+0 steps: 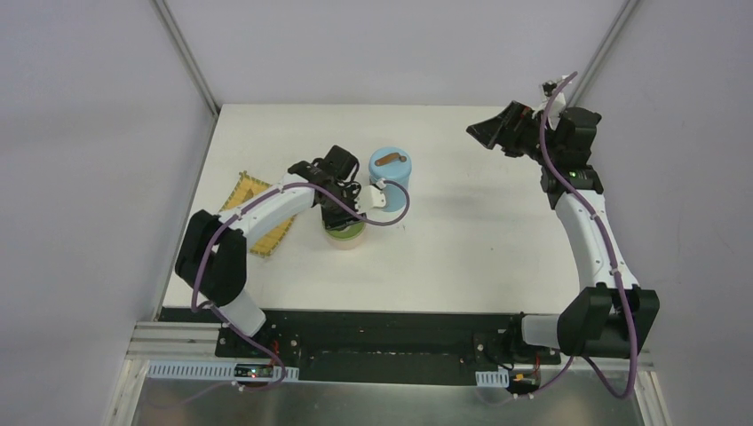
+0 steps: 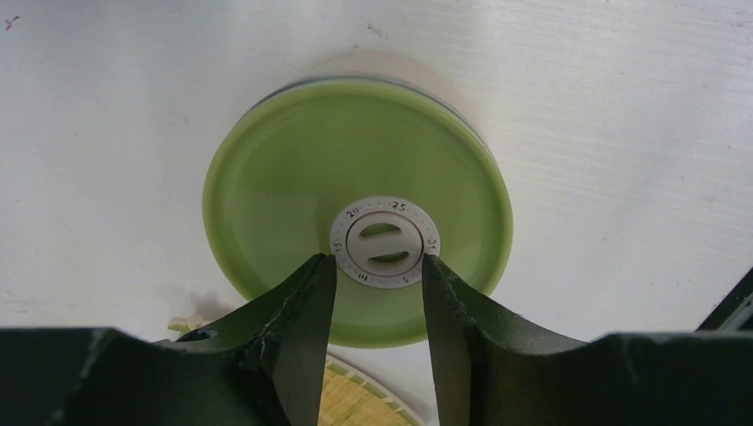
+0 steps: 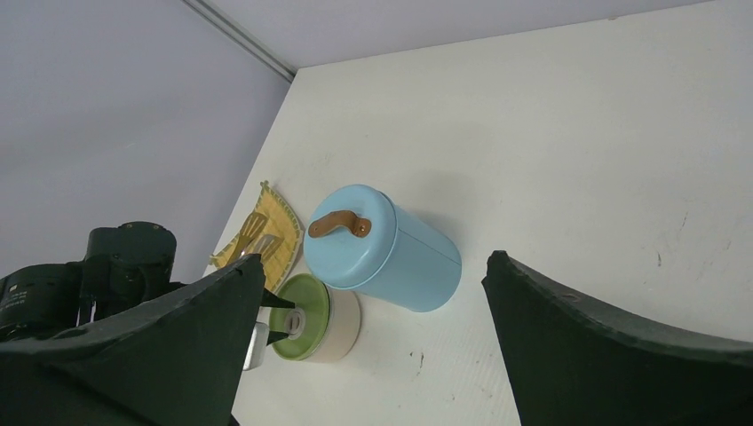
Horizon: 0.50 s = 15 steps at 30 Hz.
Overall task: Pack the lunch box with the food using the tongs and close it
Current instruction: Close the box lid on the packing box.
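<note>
The lunch box's short bowl (image 3: 342,324) stands on the table with its olive-green lid (image 2: 293,186) seated on it. My left gripper (image 2: 380,259) hovers over that lid, open, one fingertip on each side of the white dial knob (image 2: 382,244) without pinching it. The taller light-blue cylinder (image 1: 391,173) stands just behind, its brown-handled lid on. My right gripper (image 1: 488,133) is raised at the far right, wide open and empty. A shiny metal piece that looks like the tongs (image 3: 253,232) lies on the mat. No food shows.
The yellow woven mat (image 1: 244,191) lies left of the bowl, partly under my left arm. A corner of the mat (image 2: 355,399) shows below my left fingers. Grey walls close the table at the back and both sides.
</note>
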### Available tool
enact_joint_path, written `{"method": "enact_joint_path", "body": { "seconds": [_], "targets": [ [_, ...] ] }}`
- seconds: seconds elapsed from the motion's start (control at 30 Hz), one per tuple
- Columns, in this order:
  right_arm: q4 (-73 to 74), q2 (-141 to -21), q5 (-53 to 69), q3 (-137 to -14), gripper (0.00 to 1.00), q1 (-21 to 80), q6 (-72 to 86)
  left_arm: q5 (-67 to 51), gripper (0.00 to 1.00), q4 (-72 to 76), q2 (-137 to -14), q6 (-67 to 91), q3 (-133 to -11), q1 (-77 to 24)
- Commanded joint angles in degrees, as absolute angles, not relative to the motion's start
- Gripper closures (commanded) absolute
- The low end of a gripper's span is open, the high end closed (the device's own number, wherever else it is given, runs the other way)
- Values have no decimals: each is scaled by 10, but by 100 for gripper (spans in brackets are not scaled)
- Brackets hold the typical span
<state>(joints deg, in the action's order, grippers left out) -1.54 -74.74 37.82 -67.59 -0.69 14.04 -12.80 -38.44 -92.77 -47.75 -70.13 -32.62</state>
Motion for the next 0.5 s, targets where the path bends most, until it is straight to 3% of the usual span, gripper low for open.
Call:
{"method": "enact_joint_path", "body": {
  "seconds": [0.0, 0.17, 0.47],
  "targets": [
    [-20, -724, 383, -683, 1, -11, 129, -130, 57, -438, -972, -480, -707, -328],
    [-16, -729, 383, -690, 2, -12, 127, -112, 57, -425, -977, -482, -686, -323],
    [-16, -736, 390, -691, 2, -12, 130, -128, 51, -465, -937, -423, -763, -322]
  ]
}}
